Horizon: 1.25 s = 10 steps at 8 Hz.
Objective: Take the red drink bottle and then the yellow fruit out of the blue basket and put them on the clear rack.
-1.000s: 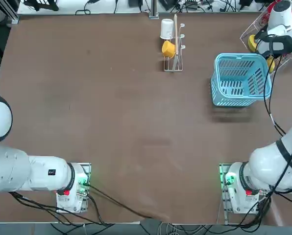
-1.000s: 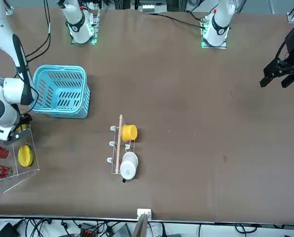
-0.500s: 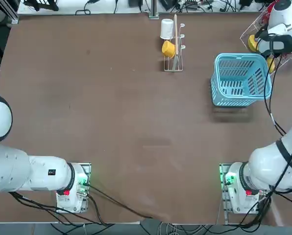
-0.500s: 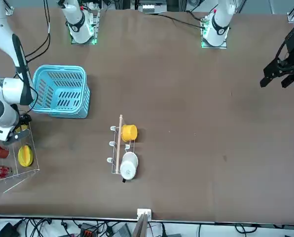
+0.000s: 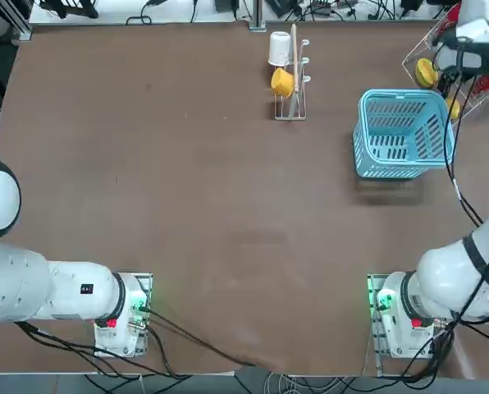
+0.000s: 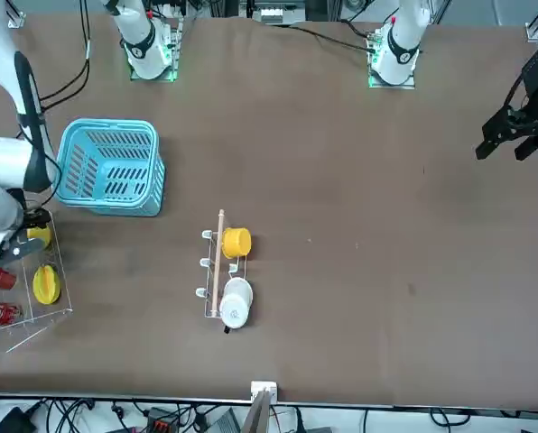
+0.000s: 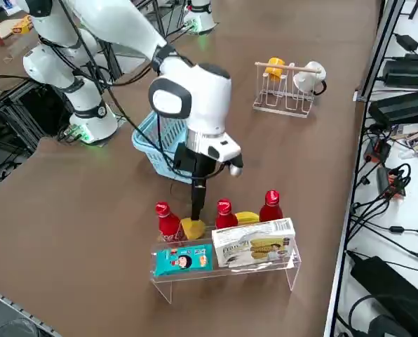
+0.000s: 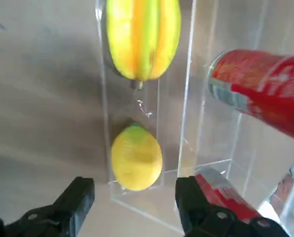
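**Rack stocked, basket bare: both items appear delivered**

Blue basket (image 5: pixel 404 135): behind me, empty. Clear rack (image 7: pixel 226 270): directly under my end effector (image 8: pixel 132 197). Yellow fruit (image 8: pixel 136 157): on the rack, just beyond my fingertips, untouched. Red drink bottle (image 7: pixel 224 214): upright on the rack beside it. My fingers: spread apart, holding nothing. Arm: reached out, wrist pointing down. Nothing seems left except withdrawing.

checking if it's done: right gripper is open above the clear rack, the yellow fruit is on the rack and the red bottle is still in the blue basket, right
Not quite: the blue basket is empty in the top view. The rest holds: the right gripper is open above the clear rack, and the yellow fruit lies on it, as the right wrist view shows.
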### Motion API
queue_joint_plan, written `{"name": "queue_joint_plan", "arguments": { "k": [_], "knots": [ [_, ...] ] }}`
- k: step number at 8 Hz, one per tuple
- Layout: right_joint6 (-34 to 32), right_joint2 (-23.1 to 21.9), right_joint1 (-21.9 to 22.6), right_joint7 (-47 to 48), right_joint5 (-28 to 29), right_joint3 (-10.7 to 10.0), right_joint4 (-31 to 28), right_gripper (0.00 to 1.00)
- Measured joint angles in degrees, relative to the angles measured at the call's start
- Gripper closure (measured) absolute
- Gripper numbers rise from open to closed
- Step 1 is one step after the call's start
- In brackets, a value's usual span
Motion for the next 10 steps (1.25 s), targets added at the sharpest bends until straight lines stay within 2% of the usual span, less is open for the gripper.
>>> {"name": "queue_joint_plan", "arguments": {
  "k": [3,6,10],
  "knots": [
    [-9.53,-5.67,1.98,0.01,9.04,0.37,3.36,0.00],
    [-17.40,-13.83,2.28,0.98,18.03,0.40,3.84,0.00],
    [-25.66,-23.70,3.51,6.40,23.50,0.48,3.75,0.00]
  ]
}}
